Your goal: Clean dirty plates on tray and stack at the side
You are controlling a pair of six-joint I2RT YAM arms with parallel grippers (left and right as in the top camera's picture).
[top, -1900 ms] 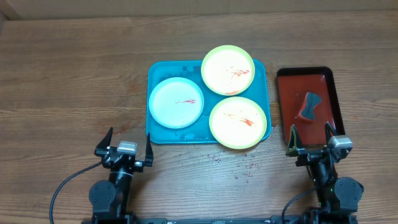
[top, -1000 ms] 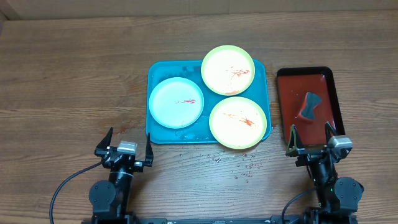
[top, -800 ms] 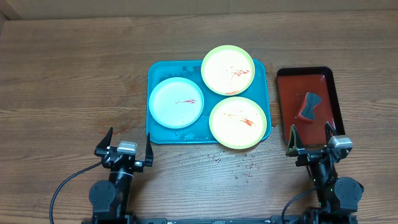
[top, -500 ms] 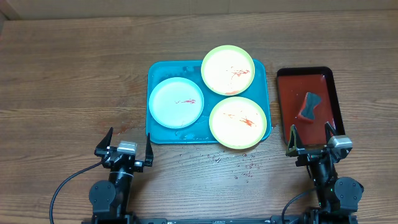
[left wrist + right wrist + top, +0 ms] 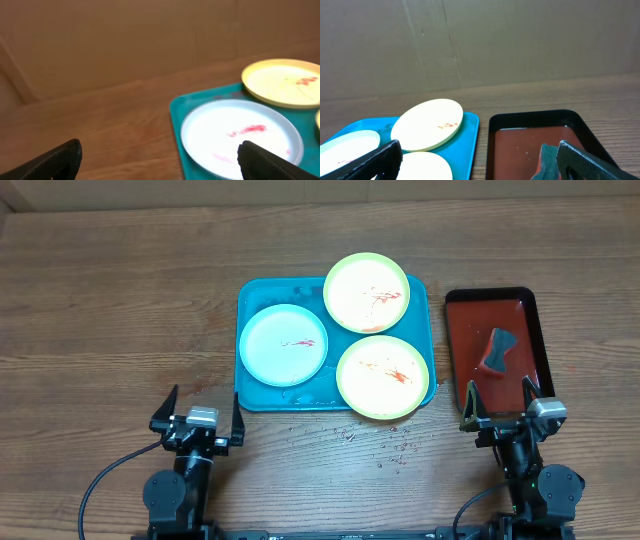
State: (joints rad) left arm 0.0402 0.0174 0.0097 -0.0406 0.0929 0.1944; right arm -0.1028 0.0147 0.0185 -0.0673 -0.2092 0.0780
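Observation:
The turquoise tray [image 5: 255, 393] lies mid-table with three plates on it. The light blue plate [image 5: 283, 345] is at its left, with a small red smear. One yellow-green plate [image 5: 366, 292] sits at the back right, overhanging the rim. The other yellow-green plate [image 5: 382, 376] sits at the front right. Both have red sauce smears. My left gripper [image 5: 198, 412] is open and empty near the front edge, short of the tray's left corner. My right gripper [image 5: 503, 402] is open and empty, just in front of the dark red tray. The blue plate [image 5: 240, 137] shows in the left wrist view.
A dark red tray [image 5: 468, 330] stands right of the turquoise one, holding a grey-and-red sponge [image 5: 496, 350]. Small crumbs or drops [image 5: 380, 448] speckle the wood in front of the turquoise tray. A cardboard wall [image 5: 480, 40] runs along the table's back.
My left gripper has shifted very slightly toward the left. Nothing else has moved.

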